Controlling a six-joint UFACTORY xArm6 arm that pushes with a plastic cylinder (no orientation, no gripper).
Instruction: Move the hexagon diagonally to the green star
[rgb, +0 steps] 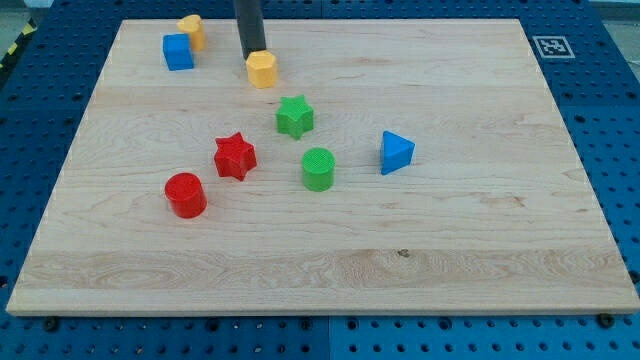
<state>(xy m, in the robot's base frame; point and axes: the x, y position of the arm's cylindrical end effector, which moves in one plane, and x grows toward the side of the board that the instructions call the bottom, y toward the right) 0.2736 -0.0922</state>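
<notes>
The yellow hexagon (262, 70) lies near the view's top, left of centre. My tip (253, 53) stands right behind it, at its upper left edge, touching or almost touching it. The green star (295, 116) lies below and to the right of the hexagon, a short gap away.
A blue cube (178, 52) and a yellow block (192, 31) lie at the top left. A red star (235, 156), a red cylinder (186, 194), a green cylinder (318, 168) and a blue triangle (396, 152) lie around the board's middle. The wooden board (450, 250) rests on a blue pegboard.
</notes>
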